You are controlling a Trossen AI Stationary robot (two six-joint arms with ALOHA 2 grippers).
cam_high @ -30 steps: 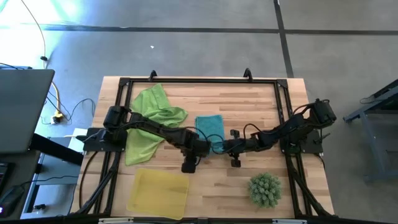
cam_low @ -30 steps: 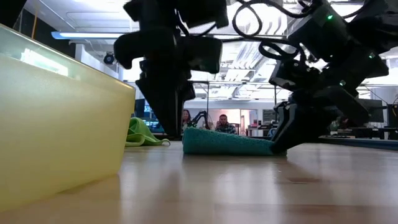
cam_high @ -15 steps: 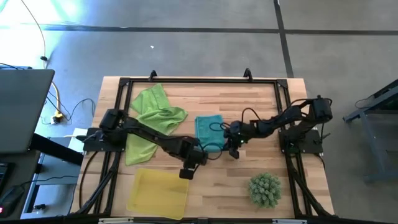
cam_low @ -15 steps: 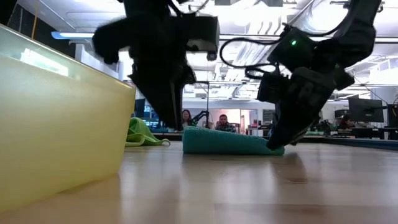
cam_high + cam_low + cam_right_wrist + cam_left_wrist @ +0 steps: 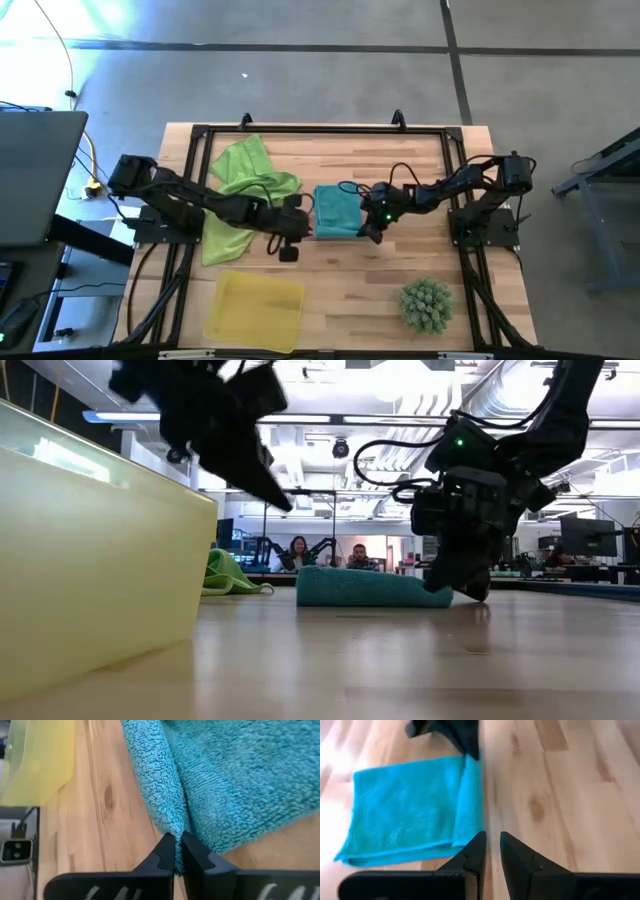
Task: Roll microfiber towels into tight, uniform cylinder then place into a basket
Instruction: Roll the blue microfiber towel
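Note:
A teal towel (image 5: 337, 210) lies flat at the middle of the table, with a narrow fold (image 5: 470, 800) turned over along its near edge. My right gripper (image 5: 176, 840) is shut on the right end of that fold. My left gripper (image 5: 492, 845) hovers above the wood just off the towel's left end, slanting down. A narrow gap shows between its fingers and nothing is in it. A crumpled green towel (image 5: 245, 185) lies at the far left, partly under the left arm. The yellow basket (image 5: 255, 308) stands at the near left. My right gripper pinches the folded-over near edge of the teal towel at its right end (image 5: 170, 822) between its two fingers. The fingers slant down from the table's right and point along the fold. The rest of the towel (image 5: 365, 588) lies on the table.
A green spiky ball (image 5: 427, 305) sits near the table's near right corner. A black frame (image 5: 320, 130) runs around the table's rim. Bare wood lies between the teal towel and the basket. People sit in the room far behind the table.
My left gripper has left the towel's left end. It has risen, moved toward the table's far edge and tipped from pointing steeply down to a slant. My right gripper has rolled and moved toward the far edge onto the towel's near right corner. The towel has stayed in place.

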